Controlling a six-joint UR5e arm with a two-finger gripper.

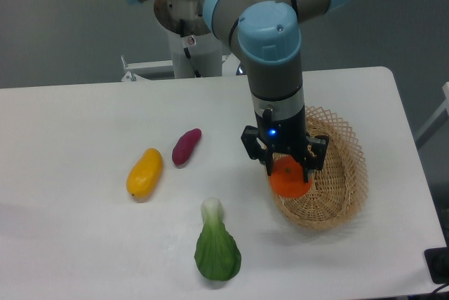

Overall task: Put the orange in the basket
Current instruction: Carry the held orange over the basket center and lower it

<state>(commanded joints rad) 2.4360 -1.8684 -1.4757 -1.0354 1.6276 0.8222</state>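
Note:
The orange (pixel 288 179) is a small round bright-orange fruit held between my gripper's fingers (pixel 289 172). The gripper is shut on it and hangs at the left rim of the basket (pixel 345 181), with the orange partly over the rim. The basket is an oval tan wicker one with a lattice rim, standing on the right side of the white table. My arm hides the basket's far left part.
A yellow-orange mango-like fruit (pixel 144 173) and a purple sweet potato (pixel 186 146) lie left of the gripper. A green bok choy (pixel 216 247) lies near the front edge. The table's right edge is just past the basket.

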